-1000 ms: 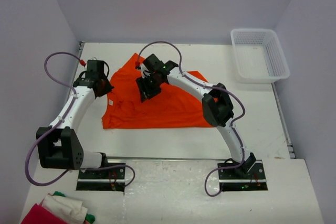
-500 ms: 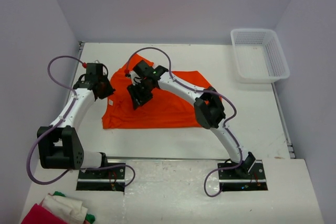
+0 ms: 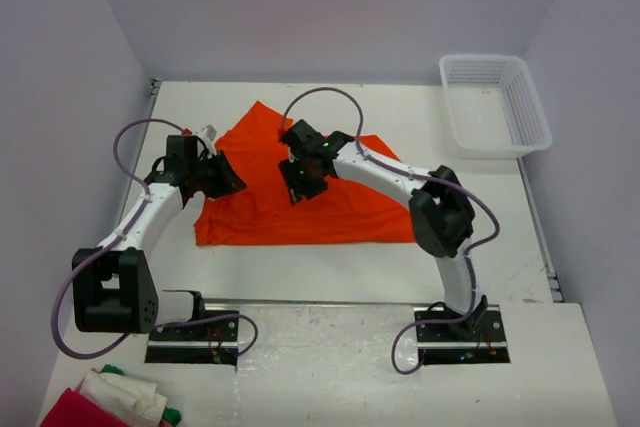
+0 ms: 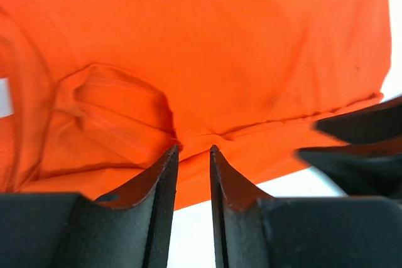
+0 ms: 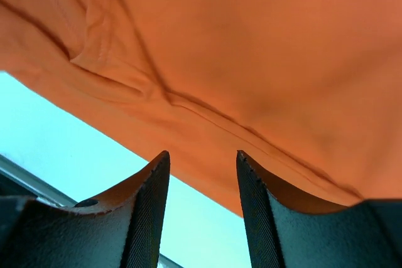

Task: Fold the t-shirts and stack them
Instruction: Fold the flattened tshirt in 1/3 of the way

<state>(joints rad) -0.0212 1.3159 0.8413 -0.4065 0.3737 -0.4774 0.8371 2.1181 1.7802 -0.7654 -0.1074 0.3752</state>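
One bright orange t-shirt (image 3: 330,209) lies spread on the white table, partly folded, with a corner pointing to the back. My left gripper (image 3: 228,179) sits at its left edge. In the left wrist view its jaws (image 4: 193,149) stand a narrow gap apart, tips just short of a bunched fold of the t-shirt (image 4: 125,117), nothing between them. My right gripper (image 3: 300,187) hovers over the shirt's middle. In the right wrist view it (image 5: 203,155) is open above a hemmed edge of the t-shirt (image 5: 251,80), holding nothing.
A white plastic basket (image 3: 480,60) stands at the back right corner. A pile of red, white and green cloth (image 3: 110,402) lies at the near left, in front of the arm bases. Walls close in the table on three sides.
The left gripper has moved right onto the shirt's left edge and its jaws have parted. The right gripper swung left, then back right over the shirt.
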